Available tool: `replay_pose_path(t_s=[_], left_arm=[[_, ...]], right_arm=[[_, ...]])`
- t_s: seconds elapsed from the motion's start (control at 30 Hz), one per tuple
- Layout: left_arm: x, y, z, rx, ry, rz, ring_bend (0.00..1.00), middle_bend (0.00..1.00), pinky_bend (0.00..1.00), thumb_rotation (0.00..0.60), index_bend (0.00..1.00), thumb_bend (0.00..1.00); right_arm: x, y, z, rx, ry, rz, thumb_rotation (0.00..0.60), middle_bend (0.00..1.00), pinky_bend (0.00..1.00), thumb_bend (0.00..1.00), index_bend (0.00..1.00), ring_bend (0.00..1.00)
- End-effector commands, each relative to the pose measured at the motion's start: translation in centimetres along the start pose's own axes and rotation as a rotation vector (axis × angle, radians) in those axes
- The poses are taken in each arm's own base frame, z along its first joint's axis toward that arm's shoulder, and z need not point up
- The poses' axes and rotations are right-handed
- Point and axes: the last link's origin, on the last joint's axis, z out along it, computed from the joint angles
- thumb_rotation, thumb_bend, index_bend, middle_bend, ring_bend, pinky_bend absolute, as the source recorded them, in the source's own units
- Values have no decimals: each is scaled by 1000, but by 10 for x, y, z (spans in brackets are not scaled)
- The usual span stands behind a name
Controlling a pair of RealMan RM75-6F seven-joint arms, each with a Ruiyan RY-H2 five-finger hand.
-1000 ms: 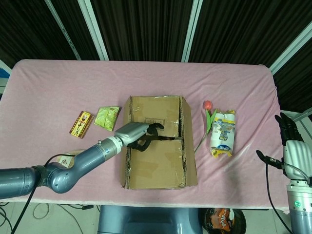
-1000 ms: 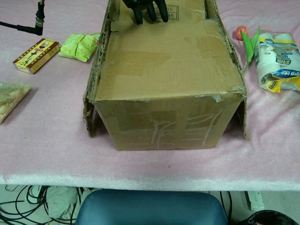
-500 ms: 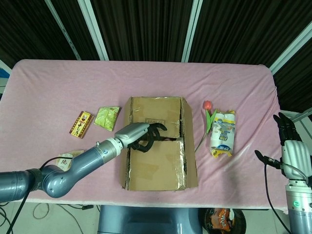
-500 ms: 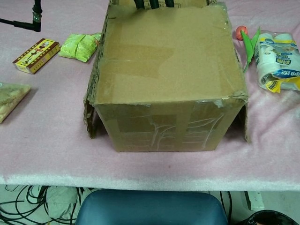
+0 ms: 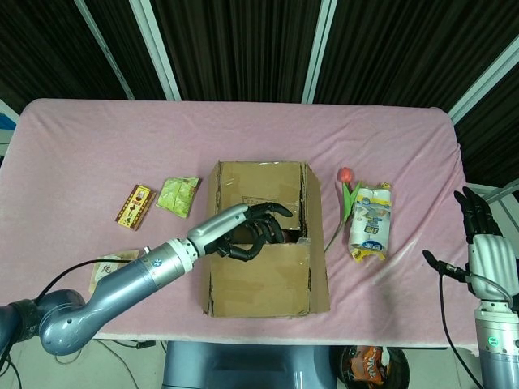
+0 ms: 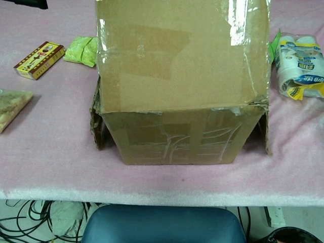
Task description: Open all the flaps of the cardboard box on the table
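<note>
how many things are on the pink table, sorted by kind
cardboard box: 1
snack packets, the green packet and the pale packet: 2
small patterned carton: 1
pack of paper rolls: 1
tulip: 1
total: 6

Print on the box (image 5: 259,190) and packets is too small to read
</note>
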Motion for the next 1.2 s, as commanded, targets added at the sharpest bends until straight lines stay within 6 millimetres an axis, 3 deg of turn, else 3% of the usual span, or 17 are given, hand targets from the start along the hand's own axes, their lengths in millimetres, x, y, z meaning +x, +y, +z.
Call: replay_pose_path(t_s=[0.03,0.27,0.43,1.2], left_arm=[[-8,8,-9,-19,-46,-60,365,386,446,600,193,656],[-26,19,-20,-19,-155,-249,364,376,444,600,192,651],[-31,22,-28,-27,-190,-264,364,376,444,600,192,651],[-51,6,-62,86,-306,-386,364,362,444,600,180,643]], right_arm=[[0,0,0,0,1,1,600,0,217,238,0,0],[1,0,-2,5,4,2,600,0,217,239,0,0],[0,-1,-2,7,2,2,600,0,217,239,0,0],[2,-3,-3,11,7,9,600,0,217,239,0,0]])
